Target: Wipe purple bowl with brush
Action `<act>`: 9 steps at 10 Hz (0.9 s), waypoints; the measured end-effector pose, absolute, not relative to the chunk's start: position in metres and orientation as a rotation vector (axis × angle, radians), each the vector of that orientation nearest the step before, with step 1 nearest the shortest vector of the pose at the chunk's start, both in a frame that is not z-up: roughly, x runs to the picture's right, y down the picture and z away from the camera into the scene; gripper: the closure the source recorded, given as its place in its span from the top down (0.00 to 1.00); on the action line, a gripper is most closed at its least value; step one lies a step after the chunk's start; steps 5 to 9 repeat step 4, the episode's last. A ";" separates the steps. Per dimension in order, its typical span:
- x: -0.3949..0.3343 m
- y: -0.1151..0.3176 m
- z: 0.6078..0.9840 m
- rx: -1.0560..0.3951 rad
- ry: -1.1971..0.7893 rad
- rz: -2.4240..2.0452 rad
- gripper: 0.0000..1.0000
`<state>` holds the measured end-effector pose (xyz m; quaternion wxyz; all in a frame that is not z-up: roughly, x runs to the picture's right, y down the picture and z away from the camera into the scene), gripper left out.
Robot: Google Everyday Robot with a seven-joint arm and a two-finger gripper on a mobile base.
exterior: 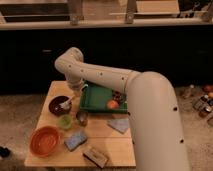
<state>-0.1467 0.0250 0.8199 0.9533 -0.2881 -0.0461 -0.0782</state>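
The table (112, 145) carried a purple bowl (58, 105) under the gripper (71, 101), cup (65, 122) and orange bowl (45, 141) nearer, tray (95, 99) right.
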 end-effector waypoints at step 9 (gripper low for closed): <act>-0.154 0.013 0.827 -0.551 -0.113 -0.136 0.00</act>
